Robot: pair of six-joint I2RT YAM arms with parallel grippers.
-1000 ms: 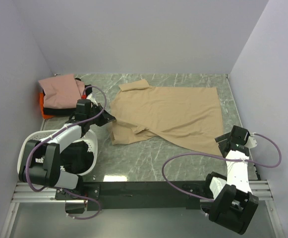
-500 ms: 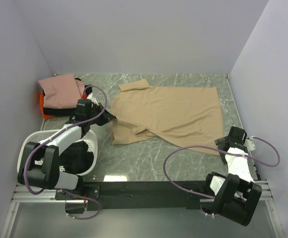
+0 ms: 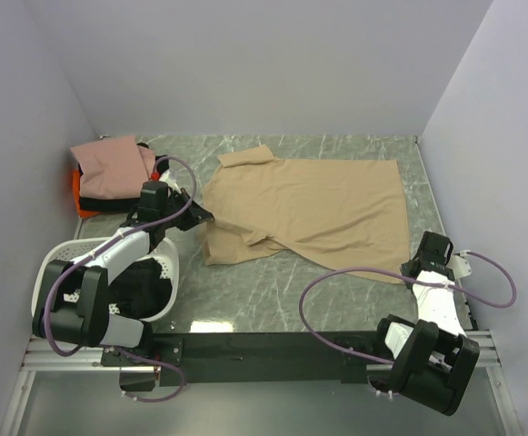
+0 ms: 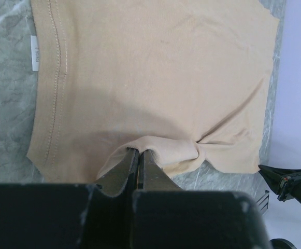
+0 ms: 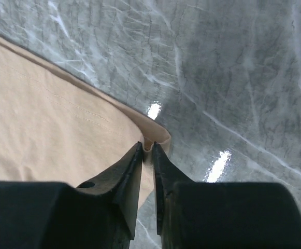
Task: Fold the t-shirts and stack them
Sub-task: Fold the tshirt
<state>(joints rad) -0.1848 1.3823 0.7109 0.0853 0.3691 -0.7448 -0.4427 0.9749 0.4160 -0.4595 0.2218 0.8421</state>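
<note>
A tan t-shirt [image 3: 313,204] lies spread over the marble table, bunched along its near left side. My left gripper [image 3: 204,216] is shut on a raised fold of that shirt's left edge [image 4: 160,148], its fingertips [image 4: 138,151] pressed together under the cloth. My right gripper [image 3: 413,266] is at the shirt's near right corner. In the right wrist view its jaws [image 5: 147,146] pinch a small fold of the hem corner [image 5: 158,136]. At the back left sits a pile of folded t-shirts: pink [image 3: 109,166] on top, black [image 3: 100,202] and orange [image 3: 84,198] under it.
A white perforated basket [image 3: 56,259] stands at the near left, beside the left arm. Walls close in the table on the left, back and right. A black rail [image 3: 273,345] runs along the near edge. Purple cables loop from both arms.
My right gripper has dropped toward the near right corner of the tan shirt and closed on its hem. The left gripper and the shirt's left edge have not moved.
</note>
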